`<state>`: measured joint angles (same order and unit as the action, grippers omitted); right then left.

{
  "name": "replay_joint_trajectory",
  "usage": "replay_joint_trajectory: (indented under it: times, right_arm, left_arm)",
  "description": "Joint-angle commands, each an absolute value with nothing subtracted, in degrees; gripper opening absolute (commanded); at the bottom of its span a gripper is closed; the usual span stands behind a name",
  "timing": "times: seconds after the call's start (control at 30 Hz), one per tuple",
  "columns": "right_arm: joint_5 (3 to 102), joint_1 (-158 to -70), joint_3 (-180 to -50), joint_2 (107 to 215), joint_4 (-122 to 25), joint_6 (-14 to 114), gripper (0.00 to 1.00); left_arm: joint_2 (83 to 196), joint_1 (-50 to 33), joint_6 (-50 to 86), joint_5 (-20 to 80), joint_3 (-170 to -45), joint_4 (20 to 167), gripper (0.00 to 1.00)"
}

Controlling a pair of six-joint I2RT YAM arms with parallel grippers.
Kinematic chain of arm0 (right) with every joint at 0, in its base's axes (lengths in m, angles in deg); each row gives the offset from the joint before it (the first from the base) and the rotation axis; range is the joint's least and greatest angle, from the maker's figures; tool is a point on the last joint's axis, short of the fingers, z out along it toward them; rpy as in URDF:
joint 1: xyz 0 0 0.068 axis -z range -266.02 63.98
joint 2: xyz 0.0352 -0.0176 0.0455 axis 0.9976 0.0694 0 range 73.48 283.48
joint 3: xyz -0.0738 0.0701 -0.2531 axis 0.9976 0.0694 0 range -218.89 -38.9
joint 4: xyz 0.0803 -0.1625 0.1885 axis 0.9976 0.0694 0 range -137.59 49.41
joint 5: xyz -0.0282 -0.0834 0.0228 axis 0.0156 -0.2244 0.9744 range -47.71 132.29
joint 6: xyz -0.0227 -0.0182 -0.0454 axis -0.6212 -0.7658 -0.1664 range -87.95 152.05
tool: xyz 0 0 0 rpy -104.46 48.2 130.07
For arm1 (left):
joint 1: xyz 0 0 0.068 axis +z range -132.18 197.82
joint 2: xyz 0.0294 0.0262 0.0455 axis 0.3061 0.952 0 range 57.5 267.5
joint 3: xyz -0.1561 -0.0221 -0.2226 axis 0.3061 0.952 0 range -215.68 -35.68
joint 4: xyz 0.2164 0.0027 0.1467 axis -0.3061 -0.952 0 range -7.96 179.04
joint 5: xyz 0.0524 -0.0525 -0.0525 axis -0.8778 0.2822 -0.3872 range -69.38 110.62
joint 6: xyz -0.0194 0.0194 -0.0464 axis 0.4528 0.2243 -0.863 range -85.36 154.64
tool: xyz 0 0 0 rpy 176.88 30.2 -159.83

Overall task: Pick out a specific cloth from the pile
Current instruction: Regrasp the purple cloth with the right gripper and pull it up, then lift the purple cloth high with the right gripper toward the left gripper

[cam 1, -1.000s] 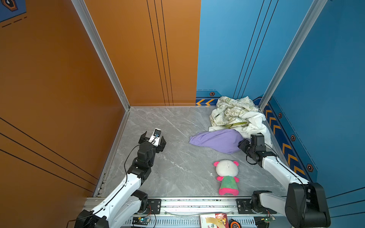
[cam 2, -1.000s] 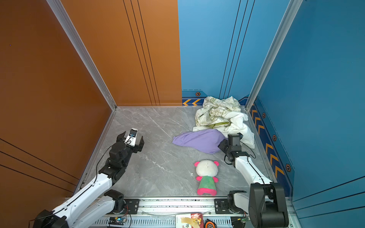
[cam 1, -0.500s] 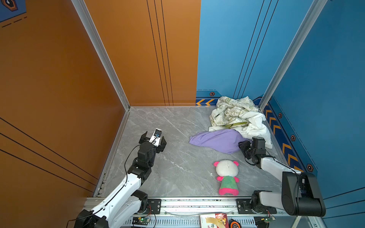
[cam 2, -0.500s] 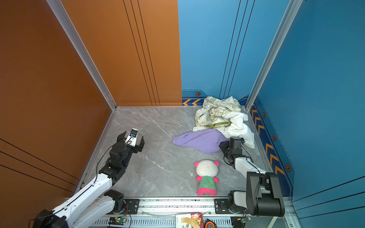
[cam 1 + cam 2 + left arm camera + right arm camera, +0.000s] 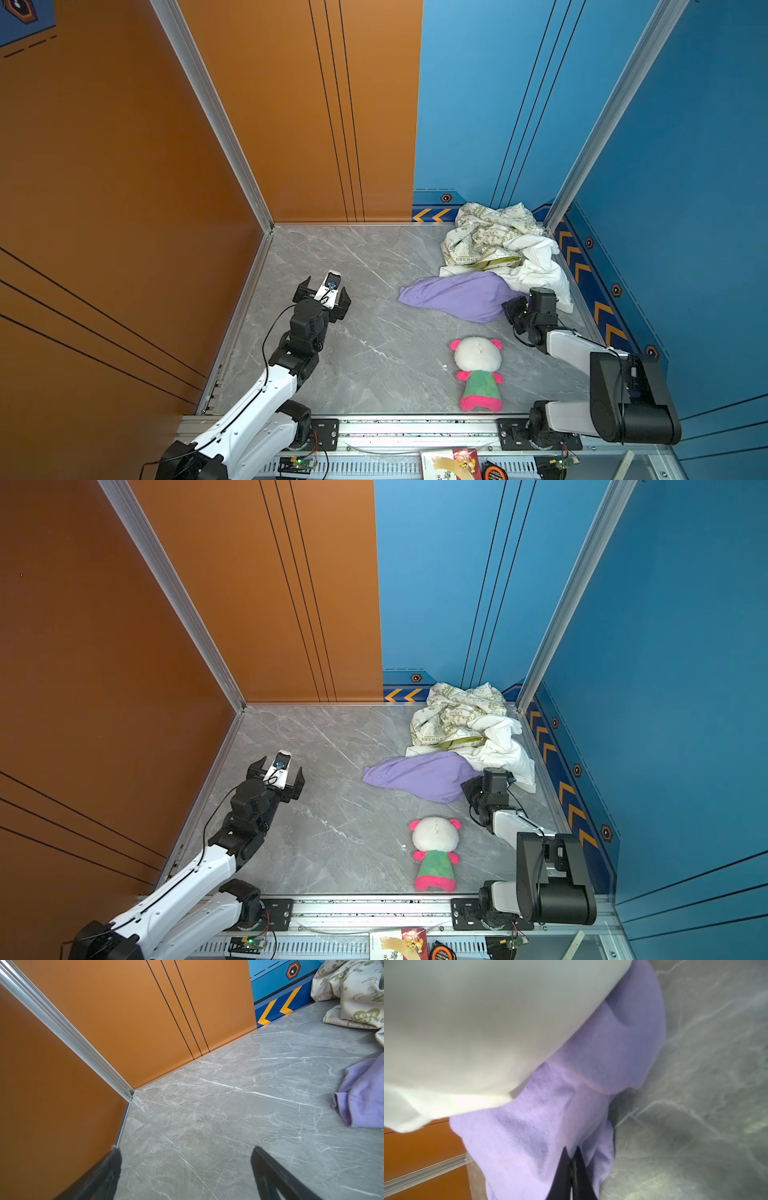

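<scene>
Since 1 s ago: right end effector [image 5: 572,1159] closed onto hem of cloth [image 5: 455,294] | left end effector [image 5: 324,289] stayed open | cloth: light, limp, likely drags under pile [image 5: 494,241]

My worktop [image 5: 365,365], everything placed from the pile [image 5: 490,243] in its far right corner.
The cloth [image 5: 457,296] lies just in front of the pile, its far edge tucked under the pile's front fold and the rest spreading towards the pile's left in both top views. My right hand [image 5: 510,308] sits directly in front of the pile, its tips pinched together on the cloth's right end. The plush toy [image 5: 478,372] lies further in front of the pile, beyond the cloth and apart from it. My left hand [image 5: 322,294] is well to the pile's left, slightly in front, over bare worktop.
</scene>
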<state>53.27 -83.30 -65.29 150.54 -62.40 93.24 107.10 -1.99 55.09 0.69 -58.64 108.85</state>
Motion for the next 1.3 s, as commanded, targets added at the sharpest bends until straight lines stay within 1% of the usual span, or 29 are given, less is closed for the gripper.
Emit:
replay_joint_trajectory:
  times: [0.0,0.13,0.37,0.67,0.97,1.27]
  right_arm:
    - [53.5,-82.7,-65.2,146.7,-64.9,93.9,0.00]
    - [52.9,-82.7,-66.9,142.2,-64.6,94.0,0.00]
    - [49.0,-82.5,-71.3,135.0,-61.7,94.2,0.00]
    - [47.0,-82.4,-79.8,130.9,-59.9,94.2,0.00]
    - [43.5,-82.3,-90.4,131.8,-61.1,90.7,0.00]
    - [47.2,-84.4,-102.5,137.2,-62.6,87.8,0.00]
  left_arm:
    - [106.6,-2.6,56.0,0.8,-58.9,108.7,0.98]
    - [106.6,-2.6,56.1,0.8,-58.9,108.7,0.98]
    - [106.5,-2.8,56.2,0.5,-58.9,108.7,0.98]
    - [106.4,-2.8,56.2,0.7,-58.9,108.7,0.98]
    - [106.1,-2.9,56.4,0.7,-58.9,108.7,0.98]
    - [106.2,-2.9,56.5,0.7,-58.9,108.7,0.98]
